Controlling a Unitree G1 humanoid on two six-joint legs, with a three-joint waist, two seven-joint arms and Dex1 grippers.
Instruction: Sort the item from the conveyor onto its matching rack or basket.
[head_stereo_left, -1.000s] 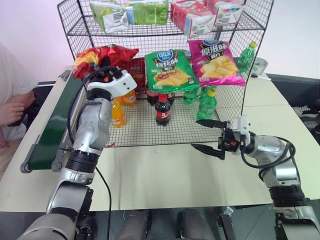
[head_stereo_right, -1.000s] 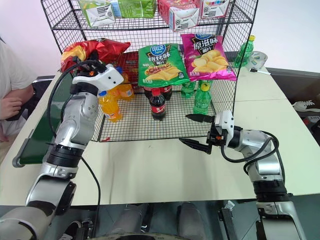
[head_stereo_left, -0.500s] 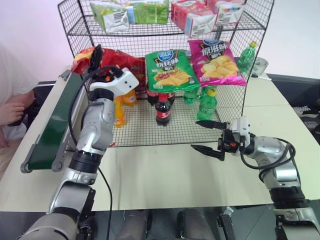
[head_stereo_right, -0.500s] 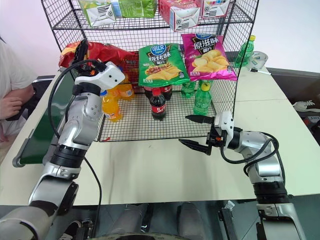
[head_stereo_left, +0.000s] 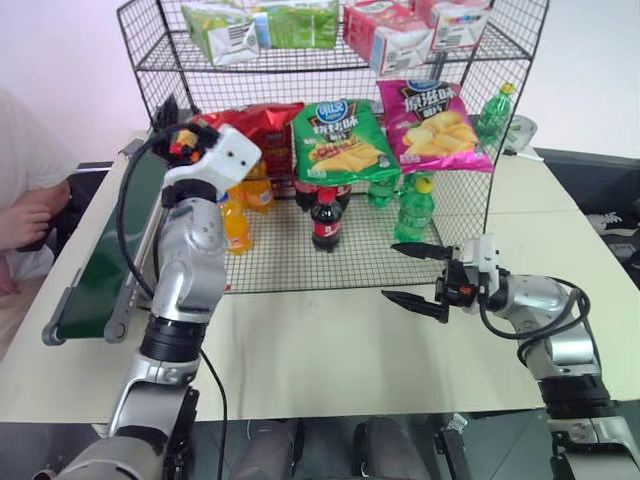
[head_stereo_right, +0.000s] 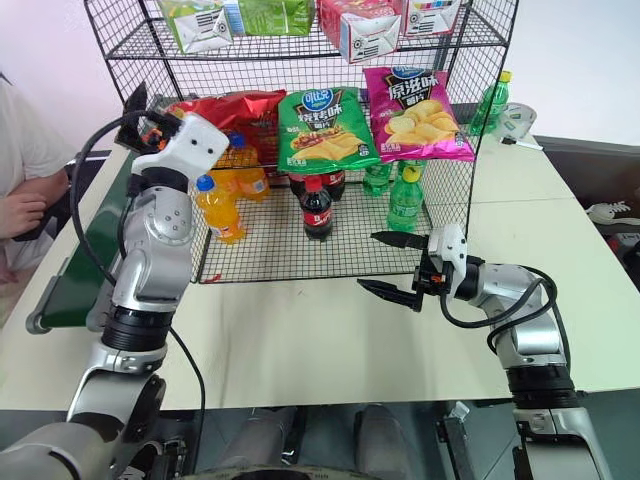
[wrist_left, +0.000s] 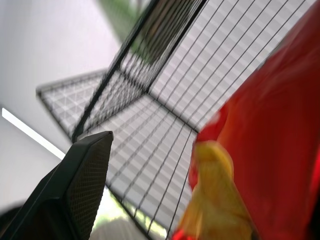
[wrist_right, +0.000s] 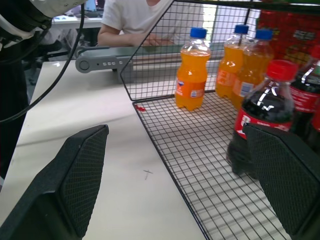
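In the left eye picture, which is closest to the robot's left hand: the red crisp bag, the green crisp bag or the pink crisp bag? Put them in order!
From the left hand:
1. Red crisp bag, right beside it on the rack.
2. Green crisp bag, in the middle.
3. Pink crisp bag, far right.

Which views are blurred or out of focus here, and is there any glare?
Left wrist view: smeared, the red crisp bag a soft mass and the wire rack streaked. Right wrist view: sharp on the orange bottle, own fingers soft. Left eye view: crisp and evenly lit, with sheen on the green crisp bag.
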